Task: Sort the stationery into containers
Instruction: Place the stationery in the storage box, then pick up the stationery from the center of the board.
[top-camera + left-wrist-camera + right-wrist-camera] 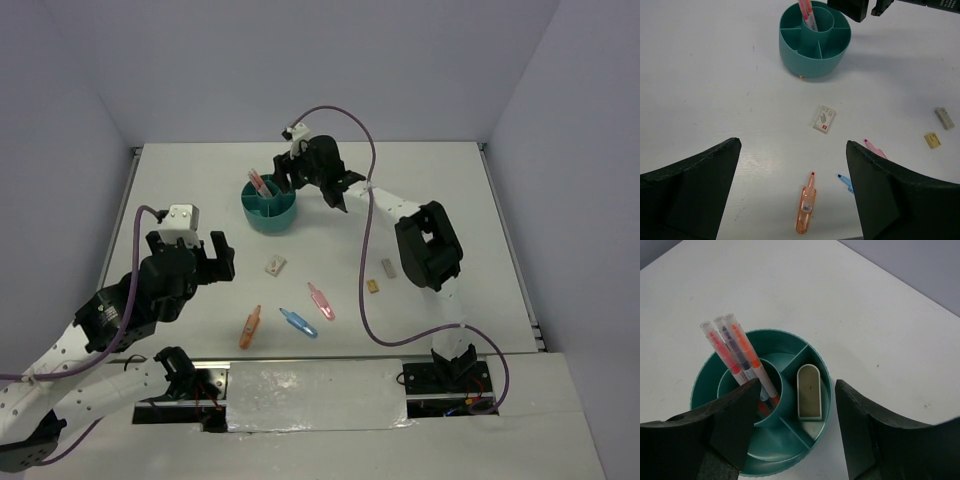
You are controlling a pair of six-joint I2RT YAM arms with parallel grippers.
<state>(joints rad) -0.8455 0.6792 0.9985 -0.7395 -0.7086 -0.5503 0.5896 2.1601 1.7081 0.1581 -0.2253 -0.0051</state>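
right fingers (735,412), spread and empty, hang above the teal organiser (705,385): a pale eraser (809,392) lies in the compartment between them, so release looks done. left fingers (695,175), spread wide, frame the orange marker (806,212).

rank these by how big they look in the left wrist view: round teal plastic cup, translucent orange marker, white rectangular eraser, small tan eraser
1. round teal plastic cup
2. translucent orange marker
3. white rectangular eraser
4. small tan eraser
The marker lies nearest the camera, which flatters it.

Teal cup (812,62), orange marker (806,212), blue marker (297,322), pink marker (320,301)
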